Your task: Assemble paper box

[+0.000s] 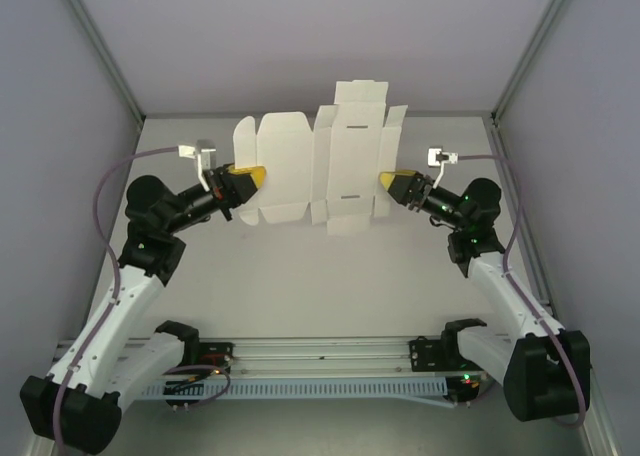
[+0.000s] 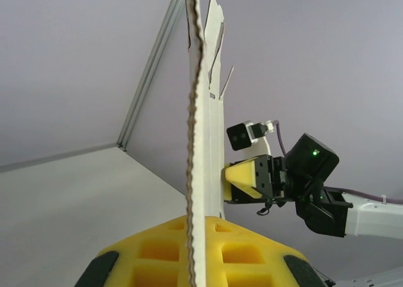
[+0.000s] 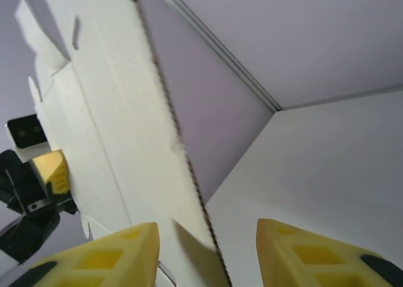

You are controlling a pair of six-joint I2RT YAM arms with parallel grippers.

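The left tool (image 1: 252,176) is clamping the left edge of the paper box (image 1: 320,166). In the left wrist view its yellow fingers (image 2: 252,255) are pressing together on the sheet's wavy edge, with no gap showing. The right tool (image 1: 388,183) is standing partly open at the opposite edge. In the right wrist view its two yellow fingers (image 3: 119,255) are sitting apart with the card's edge running down between them. The card is lying close to the finger on the left of that view, while the other finger is staying clear of it.

The paper box is a flat white die-cut sheet, not folded up, with creases, slots and flaps. It is hanging above the table (image 1: 300,276), spanning the space between the two tools, with its tallest flap pointing upward. Seen from the left wrist, the sheet (image 2: 204,142) is standing nearly edge-on, and the right tool (image 2: 242,177) is showing just behind it.

From the right wrist, the sheet (image 3: 113,111) is stretching away toward the left tool (image 3: 53,170).
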